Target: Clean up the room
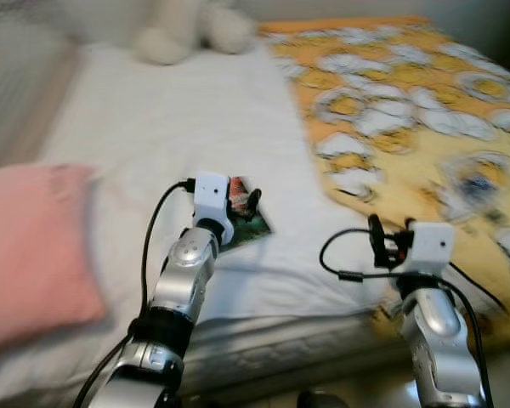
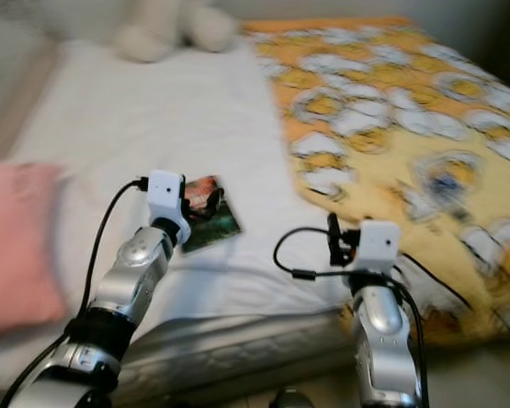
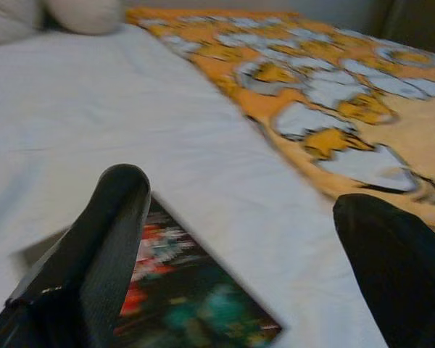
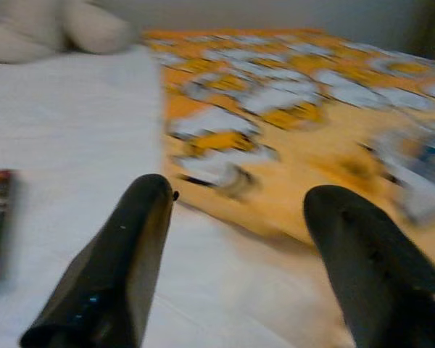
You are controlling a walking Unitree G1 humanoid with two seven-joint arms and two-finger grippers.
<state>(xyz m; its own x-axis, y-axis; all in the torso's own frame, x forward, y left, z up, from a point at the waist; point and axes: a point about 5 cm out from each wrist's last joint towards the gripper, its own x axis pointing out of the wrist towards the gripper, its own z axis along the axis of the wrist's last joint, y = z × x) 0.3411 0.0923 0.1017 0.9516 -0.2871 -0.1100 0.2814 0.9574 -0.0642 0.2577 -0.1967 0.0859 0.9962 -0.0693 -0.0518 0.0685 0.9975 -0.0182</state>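
The left tool (image 1: pixel 242 204), fingers apart over the book (image 3: pixel 188 304) on the bed (image 1: pixel 178 127), seems about to lower and grip it.

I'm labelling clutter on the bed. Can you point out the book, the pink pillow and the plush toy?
book (image 2: pixel 214 223), right eye view, on its dark cover.
pink pillow (image 1: pixel 30 246), left eye view, middle of its face.
plush toy (image 1: pixel 191 25), left eye view, on its pale body.
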